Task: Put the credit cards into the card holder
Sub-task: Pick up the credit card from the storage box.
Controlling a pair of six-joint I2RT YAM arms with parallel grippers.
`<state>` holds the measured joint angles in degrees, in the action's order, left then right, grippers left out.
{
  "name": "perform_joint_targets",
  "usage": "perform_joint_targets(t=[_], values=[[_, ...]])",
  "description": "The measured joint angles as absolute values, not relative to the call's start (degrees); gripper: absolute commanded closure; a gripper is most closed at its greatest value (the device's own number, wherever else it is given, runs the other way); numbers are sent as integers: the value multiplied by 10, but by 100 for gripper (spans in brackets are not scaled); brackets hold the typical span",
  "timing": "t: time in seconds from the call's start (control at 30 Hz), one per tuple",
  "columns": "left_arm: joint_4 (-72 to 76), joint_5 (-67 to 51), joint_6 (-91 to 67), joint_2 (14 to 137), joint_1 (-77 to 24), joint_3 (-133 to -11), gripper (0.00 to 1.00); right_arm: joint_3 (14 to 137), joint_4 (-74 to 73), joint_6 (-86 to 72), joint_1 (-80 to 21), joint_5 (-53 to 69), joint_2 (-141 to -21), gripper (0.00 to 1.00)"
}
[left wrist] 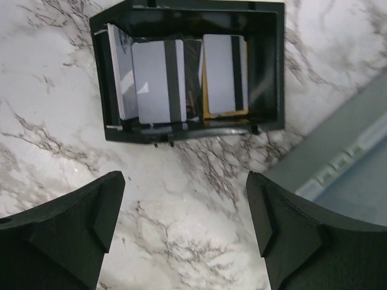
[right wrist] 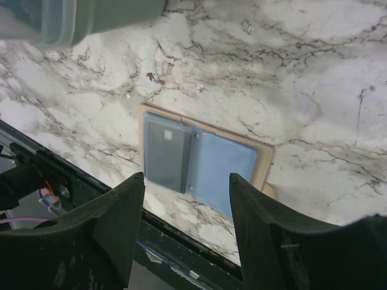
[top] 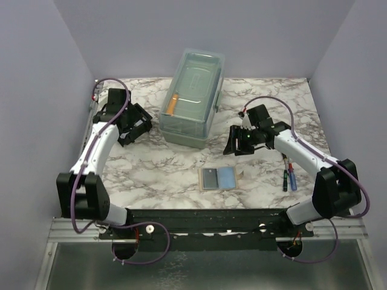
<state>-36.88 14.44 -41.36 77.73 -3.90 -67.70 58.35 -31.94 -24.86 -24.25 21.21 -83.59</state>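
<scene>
Hovering open and empty, the right pincer (right wrist: 186,186) faces the open card (right wrist: 166,151) holder; a pickup looks next. The left pincer (left wrist: 184,208) gapes by the black box of credit cards.

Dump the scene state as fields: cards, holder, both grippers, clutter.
dark grey pocket: left half of the open tan card holder
light blue pocket: right half of the same holder, beside the dark grey pocket
card holder: open on table, front centre; striped cards are in a black box, far left
left gripper: open, empty, over bare table just short of the black box of cards
right gripper: open, empty, above the table by the card holder
clutter: clear lidded box at back centre; pens on the right
</scene>
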Motion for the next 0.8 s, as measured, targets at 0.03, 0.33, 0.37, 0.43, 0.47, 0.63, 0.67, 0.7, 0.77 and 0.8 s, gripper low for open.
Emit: perform_joint_targets(t=[0.03, 0.33, 0.37, 0.43, 0.47, 0.63, 0.67, 0.7, 0.77, 0.8], values=[[-371, 156, -412, 807, -36, -693, 18, 601, -336, -241, -236, 214, -844, 38], [-427, 208, -404, 998, -6, -831, 31, 681, -453, -192, -197, 249, -894, 39], [-430, 209, -402, 1007, -5, -841, 31, 682, -468, -187, -193, 249, -894, 38], [-435, 212, -399, 1033, -5, -861, 31, 688, -496, -179, -182, 249, -895, 38], [-439, 213, -397, 1049, -5, -872, 31, 690, -503, -177, -179, 249, -895, 39], [-449, 215, -380, 1123, -5, -922, 31, 705, -527, -168, -166, 251, -901, 39], [-451, 216, -375, 1140, -5, -931, 31, 705, -529, -168, -164, 251, -903, 39], [-453, 218, -372, 1152, -4, -935, 32, 706, -531, -166, -164, 252, -905, 39], [-461, 220, -368, 1169, -2, -946, 33, 707, -537, -165, -161, 254, -910, 39], [-467, 224, -366, 1179, 0, -954, 34, 708, -539, -164, -161, 254, -912, 39]])
